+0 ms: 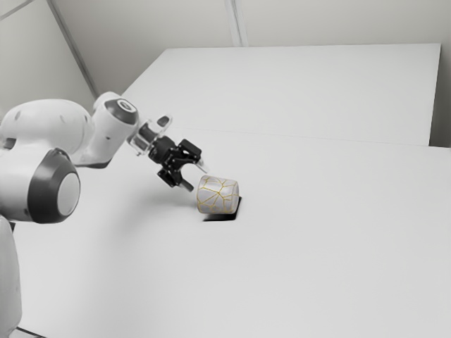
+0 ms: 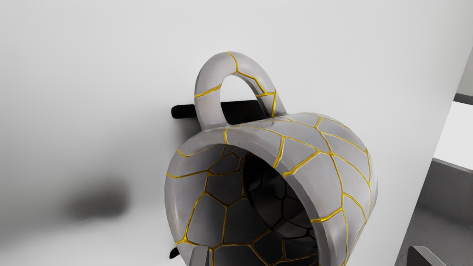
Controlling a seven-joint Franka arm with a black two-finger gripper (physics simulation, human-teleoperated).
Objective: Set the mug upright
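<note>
Exterior view and wrist view agree that the mug [image 1: 218,195] lies on its side on the table [image 1: 317,260], its open mouth facing the gripper [image 1: 196,179]. The jaws stand wide apart and hold nothing; in the wrist view, one fingertip shows across the mouth, the other outside the wall. I judge the mug ceramic: stiff, moderately light, perhaps slick when glazed, and liable to chip if knocked over hard. A pinch across the wall at the rim [image 2: 322,236] looks the soundest hold, with gentle pressure, since the curved body could roll or twist; the handle [image 2: 212,70] would serve too, but might let the weight swing. The body is a squat, round barrel in pale grey, crazed with raised-looking gold lines [image 2: 338,173] inside and out. The handle is a thick, smooth loop, and the tabletop is plain, matt white.
</note>
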